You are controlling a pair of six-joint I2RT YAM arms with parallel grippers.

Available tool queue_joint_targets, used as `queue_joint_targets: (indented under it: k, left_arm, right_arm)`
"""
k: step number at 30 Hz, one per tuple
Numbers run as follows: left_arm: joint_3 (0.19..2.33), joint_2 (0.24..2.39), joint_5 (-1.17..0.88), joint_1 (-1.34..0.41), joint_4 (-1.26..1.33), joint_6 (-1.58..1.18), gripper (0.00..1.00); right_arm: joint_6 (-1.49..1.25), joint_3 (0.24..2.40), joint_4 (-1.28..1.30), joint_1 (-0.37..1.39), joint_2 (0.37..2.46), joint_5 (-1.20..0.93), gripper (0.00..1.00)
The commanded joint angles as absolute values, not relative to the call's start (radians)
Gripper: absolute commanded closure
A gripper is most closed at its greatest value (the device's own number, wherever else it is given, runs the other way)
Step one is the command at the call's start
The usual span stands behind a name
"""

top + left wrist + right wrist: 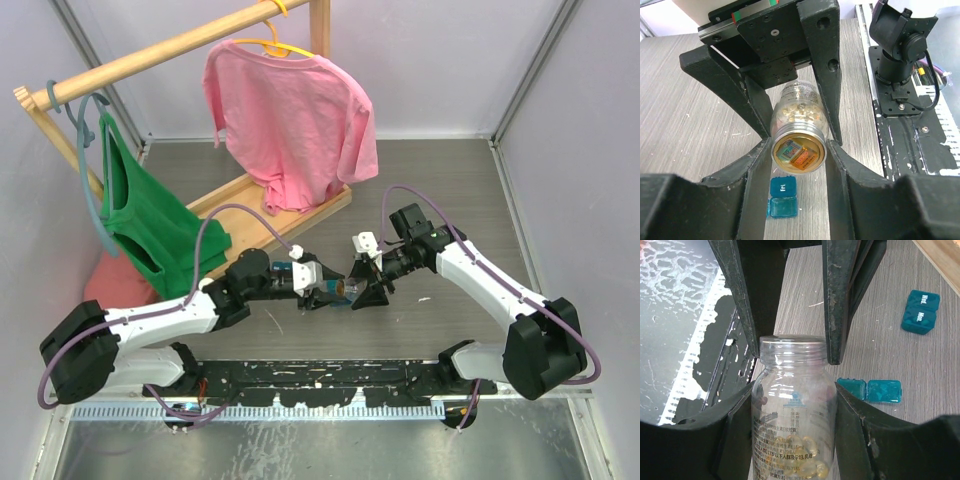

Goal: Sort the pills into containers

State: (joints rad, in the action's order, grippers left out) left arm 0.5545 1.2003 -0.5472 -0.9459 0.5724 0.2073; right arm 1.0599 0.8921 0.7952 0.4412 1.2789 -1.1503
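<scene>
Hanging over table (450,190) centre, bottle (342,290) clears edges.

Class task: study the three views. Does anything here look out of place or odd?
Yes. A wooden clothes rack with a pink shirt and a green top stands at the back left of the table, which is odd beside pill work. Nothing looks spilled.

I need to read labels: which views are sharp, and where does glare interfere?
Left wrist view: the clear plastic pill bottle is sharp, its gold seal glinting. Right wrist view: its print is sharp despite reflections, and lettering on the closed teal plastic box reads. Top view: labels too small.
</scene>
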Motion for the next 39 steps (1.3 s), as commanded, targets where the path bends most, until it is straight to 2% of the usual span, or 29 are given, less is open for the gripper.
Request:
queue_joint_targets:
  k: [1,2,6,9,11,15,19,25,30,34,39]
  left_arm:
    - [0.562,1.165,-0.542,-0.942,0.669,0.117,0.74]
    - [0.553,1.158,-0.528,-0.941,0.689,0.068,0.77]
    - [0.522,1.143,-0.391,-0.941,0.757,-0.274,0.80]
    - [0.532,1.132,-0.231,-0.942,0.657,-0.557,0.93]
    - [0.551,1.129,-0.155,-0.945,0.572,-0.725,0.96]
    - [0.530,1.117,-0.019,-0.976,0.564,-0.994,0.99]
    - [0.547,1.061,0.099,-1.008,0.423,-1.209,1.00]
    - [0.566,0.916,0.212,-1.014,0.142,-1.216,0.98]
    - [0.563,0.816,0.275,-1.015,-0.190,-1.161,0.98]
    - [0.581,0.804,0.324,-1.014,-0.450,-0.997,0.92]
    - [0.576,0.861,0.522,-1.014,-0.668,-0.935,0.90]
  right_arm:
    - [1.072,0.932,0.793,0.439,1.270,-1.182,0.99]
    - [1.074,0.932,0.794,0.440,1.269,-1.183,0.99]
    - [1.073,0.932,0.794,0.440,1.270,-1.182,0.99]
    - [1.073,0.932,0.795,0.440,1.273,-1.183,0.99]
    - [1.072,0.932,0.793,0.440,1.271,-1.183,0.99]
    - [1.072,0.932,0.793,0.439,1.274,-1.182,0.99]
    - [1.072,0.932,0.795,0.439,1.272,-1.182,0.99]
    - [1.071,0.935,0.796,0.439,1.271,-1.184,0.99]
    - [1.068,0.941,0.799,0.422,1.264,-1.192,0.99]
    - [1.060,0.940,0.798,0.389,1.249,-1.210,0.99]
    - [1.042,0.934,0.785,0.355,1.239,-1.228,0.99]
